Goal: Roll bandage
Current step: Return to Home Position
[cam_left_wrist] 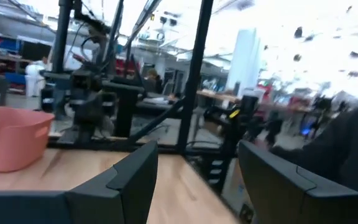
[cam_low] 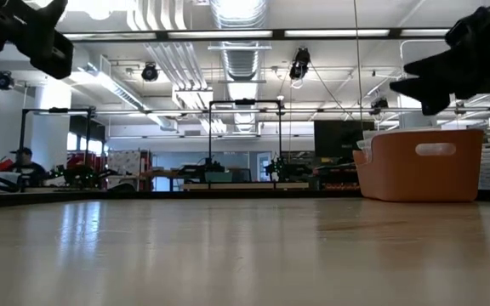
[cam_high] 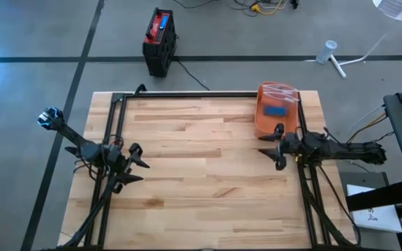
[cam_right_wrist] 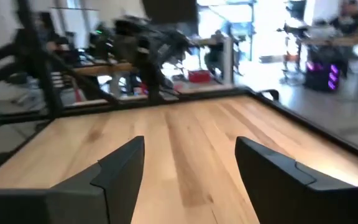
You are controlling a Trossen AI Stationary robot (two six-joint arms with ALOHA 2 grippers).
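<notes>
No bandage shows on the table. An orange bin (cam_high: 264, 118) stands on the table at its far right, also in the low view (cam_low: 424, 166) and the left wrist view (cam_left_wrist: 8, 137). A clear plastic bag and a blue item (cam_high: 276, 110) lie in it. My left gripper (cam_high: 144, 171) hovers open over the table's left side, pointing toward the right edge, with nothing between its fingers (cam_left_wrist: 197, 180). My right gripper (cam_high: 267, 146) hovers open just near of the bin, pointing toward the left edge, also with nothing between its fingers (cam_right_wrist: 188, 174).
Bare wooden tabletop (cam_high: 201, 174) lies between the two grippers. A black metal frame (cam_high: 187, 95) runs along the far edge and down both sides. A red and black box (cam_high: 159, 40) stands on the floor beyond the table.
</notes>
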